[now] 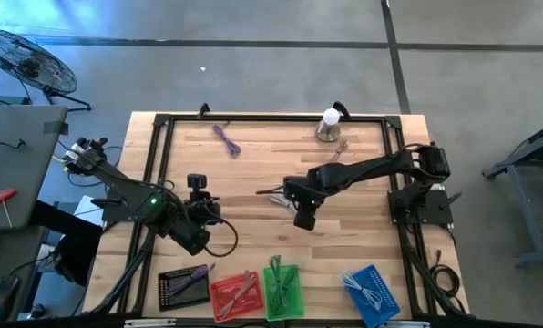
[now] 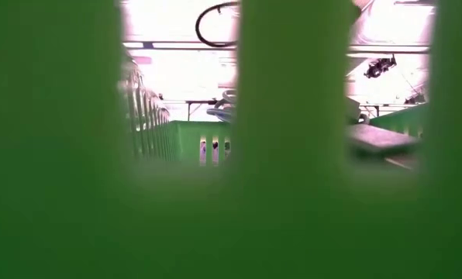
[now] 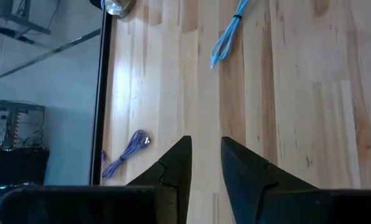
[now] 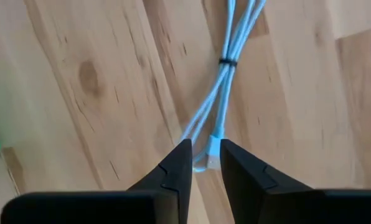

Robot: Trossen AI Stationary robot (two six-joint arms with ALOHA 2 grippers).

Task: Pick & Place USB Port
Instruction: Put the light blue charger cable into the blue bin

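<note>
From above, your right hand (image 1: 305, 219) hung over the middle of the wooden surface (image 1: 253, 173), its arm reaching in from the right edge. A light blue USB cable (image 1: 276, 196) lay on the wood just left of that hand. Your left hand (image 1: 199, 187) waited over the left part of the surface, well apart from the cable. Along the near edge sat a black tray (image 1: 182, 284), a red tray (image 1: 235, 293), a green tray (image 1: 283, 290) and a blue tray (image 1: 370, 292), each with cables in it. A purple cable (image 1: 226, 138) lay near the far edge, and a silver bell (image 1: 329, 126) stood farther right along that edge.

At surface level, a green tray wall (image 2: 53, 194) filled nearly the whole picture, and neither hand could be made out.

From your left wrist, the left hand (image 3: 205, 155) had its fingers slightly apart with nothing between them. Beyond lay bare wood, the purple cable (image 3: 126, 152) and the blue cable (image 3: 226, 37).

From your right wrist, the right hand (image 4: 204, 155) hovered close over the blue cable (image 4: 226, 81), fingers a little apart, with the white plug (image 4: 213, 149) at the gap between the tips. A black tie (image 4: 228, 61) bound the bundle.
</note>
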